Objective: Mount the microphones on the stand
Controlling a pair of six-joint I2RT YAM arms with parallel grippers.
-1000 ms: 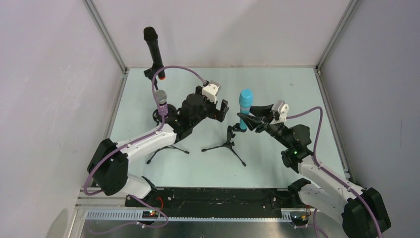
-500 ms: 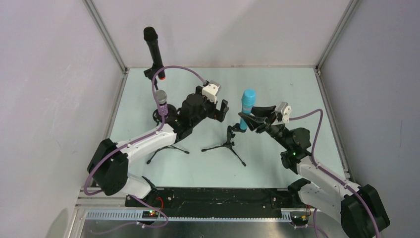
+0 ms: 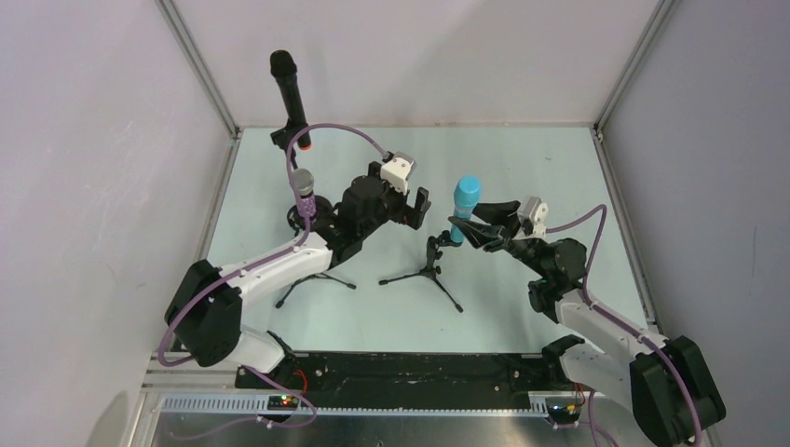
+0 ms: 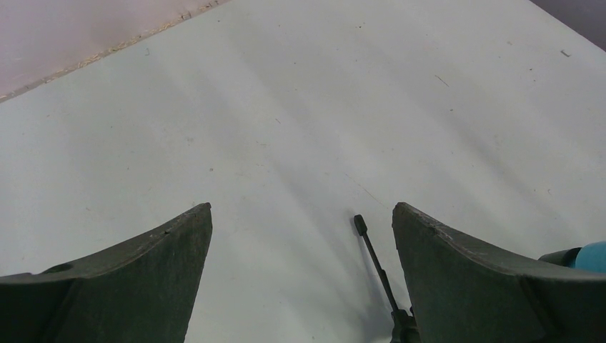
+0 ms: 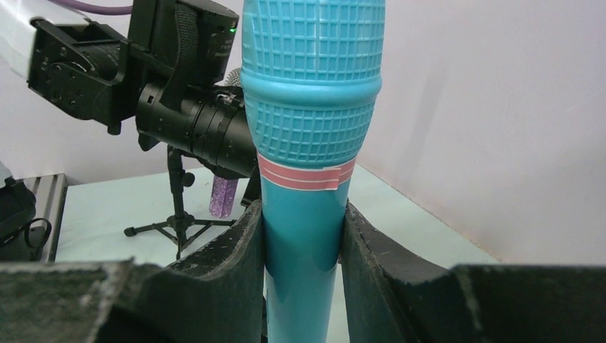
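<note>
Top external: black microphone [image 3: 289, 88], upright at the far left corner of the bench [image 3: 531, 158]. Purple microphone [image 3: 304, 193], silver head up, beside the left arm. Light blue microphone [image 3: 466, 197], near upright, pinched high on its handle by the right gripper [image 3: 458, 230], just above the small tripod stand [image 3: 430, 256] mid-bench.

Left wrist: left gripper [image 4: 300, 211] spread wide, nothing between, over bare bench. One tripod leg [image 4: 375, 261] below.

Right wrist: both fingers [image 5: 229, 271] pressed against the blue handle, under a pink tape band [image 5: 300, 177].

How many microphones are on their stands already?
Two look done: the black microphone and the purple microphone are mounted upright. In hand: the right gripper holds the blue microphone close to the middle stand. Left to do: seat it there and let go.
</note>
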